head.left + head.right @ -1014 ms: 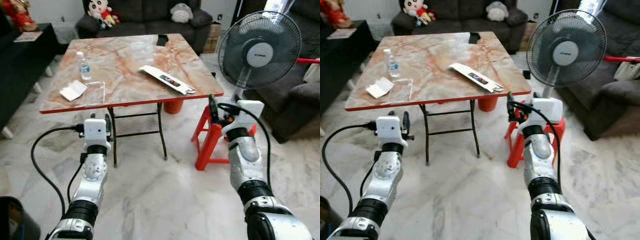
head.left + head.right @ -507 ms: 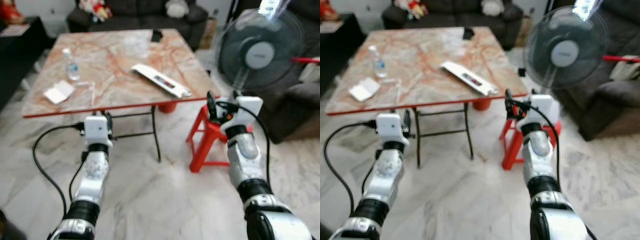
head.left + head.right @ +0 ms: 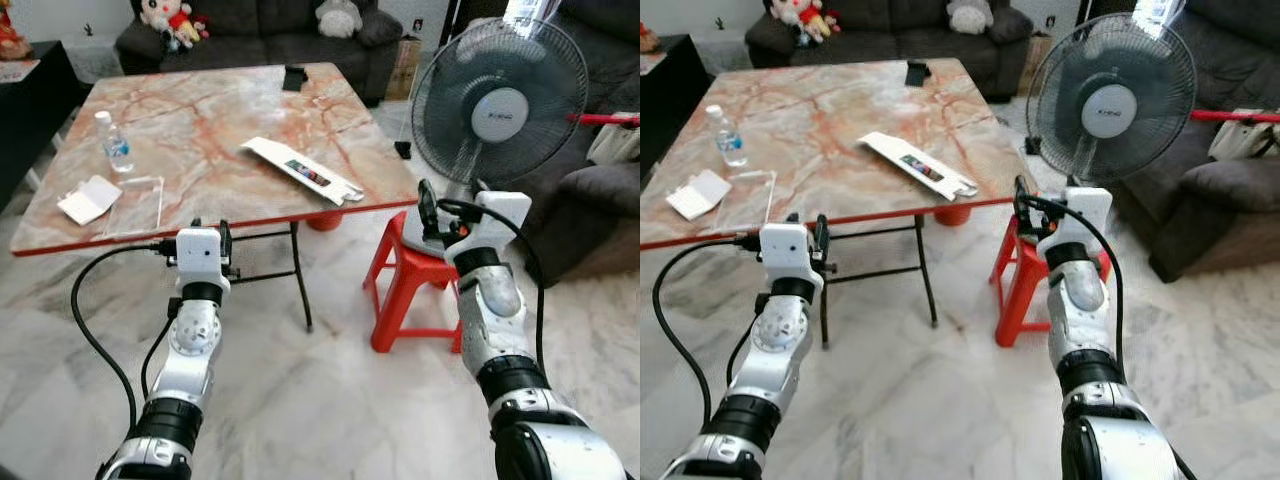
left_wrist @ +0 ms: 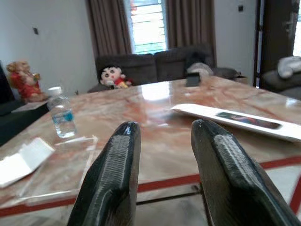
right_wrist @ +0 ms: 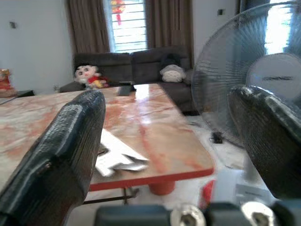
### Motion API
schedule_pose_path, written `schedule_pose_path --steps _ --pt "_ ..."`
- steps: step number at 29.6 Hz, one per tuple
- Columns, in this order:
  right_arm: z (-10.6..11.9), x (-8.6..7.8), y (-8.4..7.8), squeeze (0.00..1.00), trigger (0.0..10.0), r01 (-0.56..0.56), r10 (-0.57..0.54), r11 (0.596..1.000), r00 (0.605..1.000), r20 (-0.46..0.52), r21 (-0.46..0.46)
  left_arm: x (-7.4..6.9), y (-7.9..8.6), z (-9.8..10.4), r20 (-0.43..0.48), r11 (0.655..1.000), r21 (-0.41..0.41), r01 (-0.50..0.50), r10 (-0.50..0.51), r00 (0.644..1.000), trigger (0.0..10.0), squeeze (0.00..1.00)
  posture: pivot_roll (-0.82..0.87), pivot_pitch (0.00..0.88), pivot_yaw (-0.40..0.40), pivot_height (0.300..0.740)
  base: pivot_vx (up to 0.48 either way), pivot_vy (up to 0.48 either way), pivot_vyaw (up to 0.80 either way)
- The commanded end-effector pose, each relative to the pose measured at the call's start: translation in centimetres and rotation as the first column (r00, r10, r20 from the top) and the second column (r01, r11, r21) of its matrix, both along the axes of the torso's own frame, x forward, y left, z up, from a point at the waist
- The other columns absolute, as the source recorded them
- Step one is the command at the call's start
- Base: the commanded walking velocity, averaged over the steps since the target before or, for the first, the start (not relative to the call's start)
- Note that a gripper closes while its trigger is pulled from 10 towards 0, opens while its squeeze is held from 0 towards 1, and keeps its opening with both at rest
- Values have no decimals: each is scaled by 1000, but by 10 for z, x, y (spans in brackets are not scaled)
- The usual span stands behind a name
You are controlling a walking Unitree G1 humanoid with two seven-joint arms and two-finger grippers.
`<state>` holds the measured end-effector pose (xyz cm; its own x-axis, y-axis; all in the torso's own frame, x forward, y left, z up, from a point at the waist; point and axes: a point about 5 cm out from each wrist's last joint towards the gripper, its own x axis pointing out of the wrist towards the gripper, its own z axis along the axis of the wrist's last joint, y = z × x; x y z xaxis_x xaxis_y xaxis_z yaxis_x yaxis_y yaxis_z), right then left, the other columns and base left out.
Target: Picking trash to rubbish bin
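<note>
**Trash on the table ahead, both grippers short of the near edge**

- Left gripper [image 3: 222, 243]: held forward above table height, just short of the near red edge. Fingers [image 4: 114, 172] parted, nothing between them. It faces the table's left half.
- Right gripper [image 3: 1019, 196]: raised off the table's right corner, close in front of the standing fan [image 3: 498, 100]. Fingers spread wide, empty.
- Red stool [image 3: 408, 285]: on the floor just beyond the right gripper, bearing the fan's base. Together they crowd the right arm's outward room.
- Table [image 3: 210, 135]: marble-patterned top, folding legs; open floor before its near edge, so a straight approach looks free.
- Clear plastic wrapper [image 3: 134, 203]: flat at the near left of the top, ahead and slightly left of the left gripper; probably the closest piece of trash.
- White packet [image 3: 89, 199]: touching or just beside the wrapper's left side; which, I cannot tell.
- Long white carton [image 3: 304, 173]: flattened, mid-table. Its long axis runs diagonally from far-left to near-right, the near end close to the right edge. It lies between the two arms; the right gripper seems nearer that end.
- Water bottle [image 3: 115, 142]: upright, beyond the packet.
- Dark flat object [image 3: 294, 78]: far edge.
- Sofa [image 3: 270, 25]: behind the table, soft toys on it.
</note>
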<state>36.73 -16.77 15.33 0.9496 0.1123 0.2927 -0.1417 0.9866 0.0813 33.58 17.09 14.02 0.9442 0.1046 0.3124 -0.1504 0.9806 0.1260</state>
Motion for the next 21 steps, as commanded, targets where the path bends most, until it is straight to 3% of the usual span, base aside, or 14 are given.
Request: schedule_pose_path --steps 1,4,21 --pt "5 2 6 0 10000 -20 20 1000 1000 12 -19 0 2 2 4 1000 -1 -5 5 1000 10000 0 21 24 -34 740 300 0 0" --pt "5 2 7 0 10000 -26 26 1000 1000 11 -14 0 2 3 3 1000 -2 -6 6 1000 10000 0 20 25 -36 740 296 0 800" --pt "5 2 8 0 10000 -31 32 999 999 8 -11 0 3 2 -2 1000 -4 -12 12 1000 10000 0 21 17 -31 740 306 0 0"
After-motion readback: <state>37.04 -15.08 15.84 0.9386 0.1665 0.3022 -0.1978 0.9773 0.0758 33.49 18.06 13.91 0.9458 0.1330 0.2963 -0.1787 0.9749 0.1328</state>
